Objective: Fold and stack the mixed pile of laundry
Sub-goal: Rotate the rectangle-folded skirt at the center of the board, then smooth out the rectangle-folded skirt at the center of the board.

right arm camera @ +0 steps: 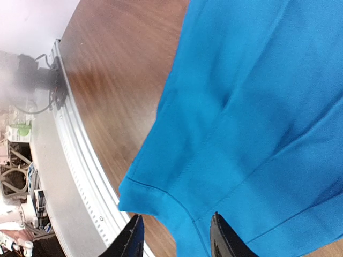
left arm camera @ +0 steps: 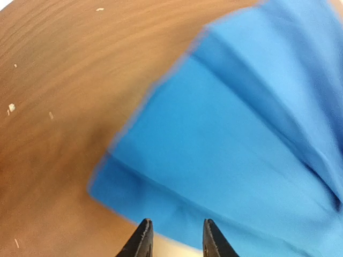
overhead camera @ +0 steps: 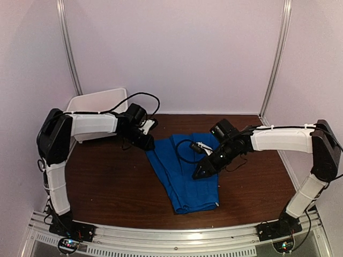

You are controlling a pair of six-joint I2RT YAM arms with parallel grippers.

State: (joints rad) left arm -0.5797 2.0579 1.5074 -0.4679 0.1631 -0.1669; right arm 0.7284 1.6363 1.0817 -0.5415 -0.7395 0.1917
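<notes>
1. Hovering my left gripper (left arm camera: 174, 227) just off the blue garment's (overhead camera: 182, 184) far-left corner, jaws apart, empty.
2. Garment's lying flat, long axis far-to-near.
3. Right gripper (overhead camera: 199, 172) is right over its right half, so closer, jaws parted, holding nothing.

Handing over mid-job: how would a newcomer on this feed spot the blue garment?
Start at the dark wooden table; near its middle lies the blue garment. It is a folded strip of cloth running from the back toward the near edge. It is the only coloured thing there, unlike the white bin at the back left corner.
</notes>
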